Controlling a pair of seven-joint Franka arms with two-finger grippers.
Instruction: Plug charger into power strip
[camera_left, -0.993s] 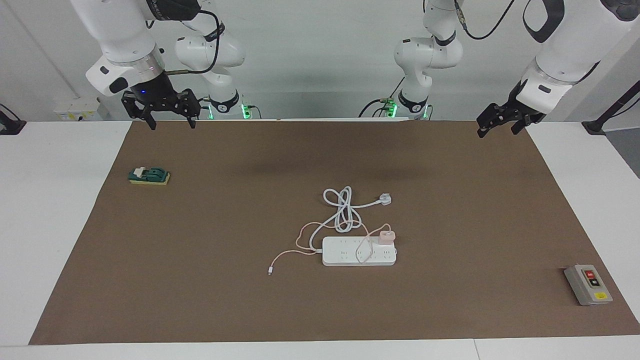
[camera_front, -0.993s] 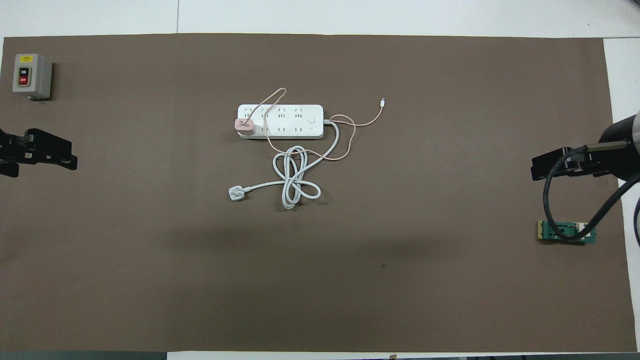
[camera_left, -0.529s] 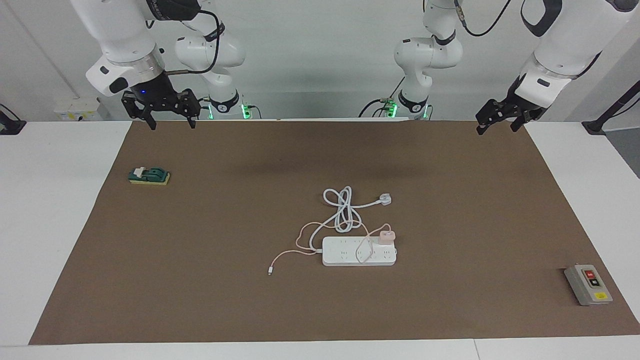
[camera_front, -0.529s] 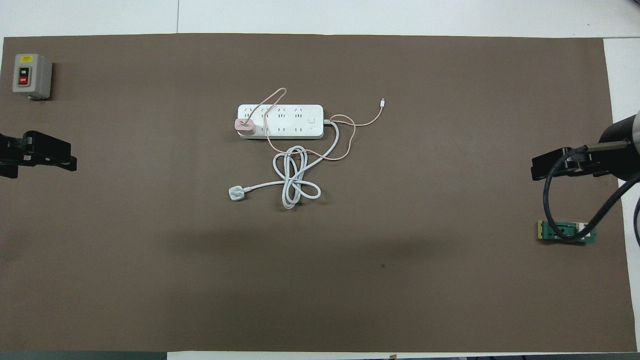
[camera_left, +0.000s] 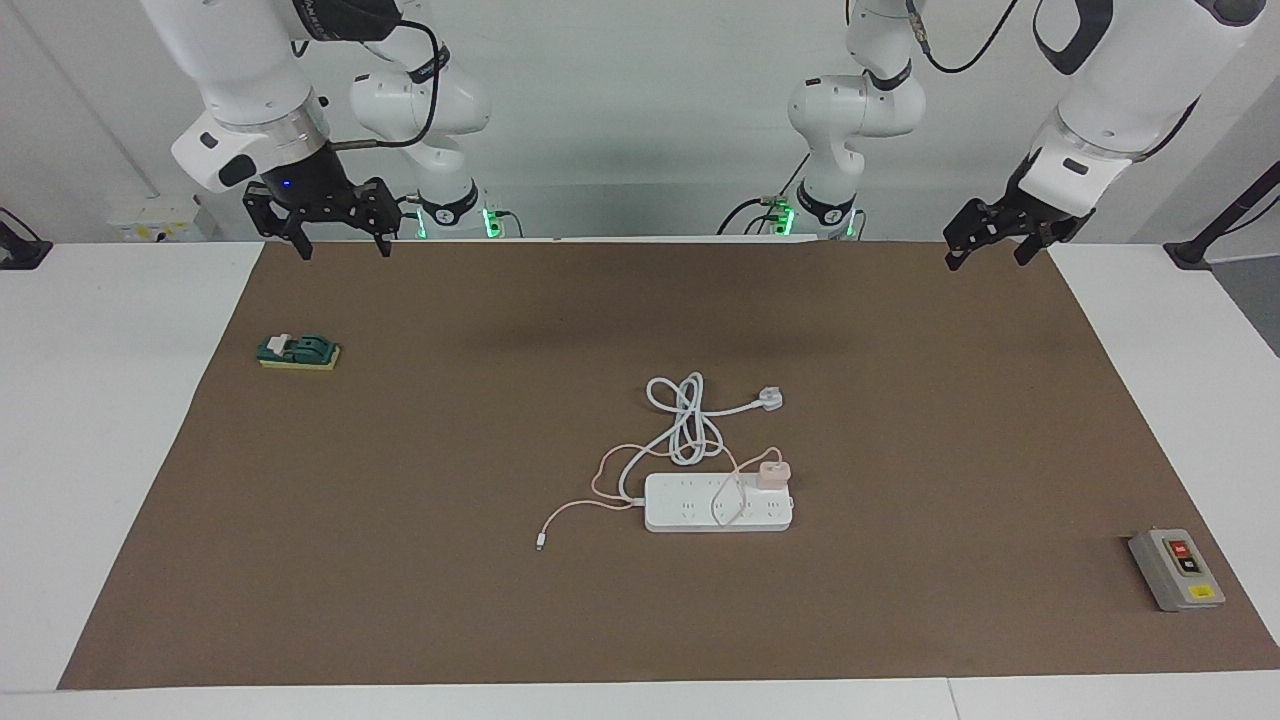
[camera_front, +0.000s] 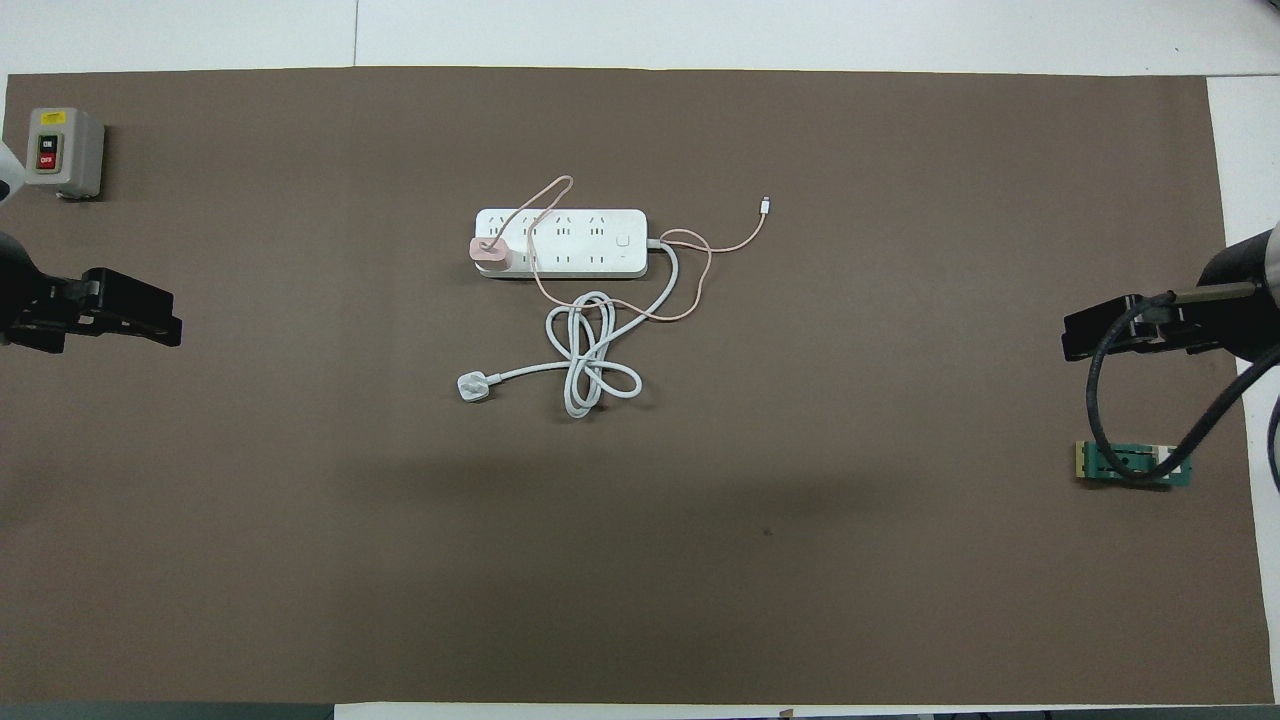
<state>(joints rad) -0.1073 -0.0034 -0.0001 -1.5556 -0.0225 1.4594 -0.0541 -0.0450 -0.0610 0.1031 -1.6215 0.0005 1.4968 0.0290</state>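
Charger sits on the strip at mid-mat, at its end toward the left arm; left gripper nearer, right gripper waiting; both open, empty.

Charger seated at one end of power strip, at the mat's centre. White plug lies at 12 o'clock from it. Left end effector, fingers apart, hangs at 2 o'clock; right end effector, likewise spread, at 10 o'clock.
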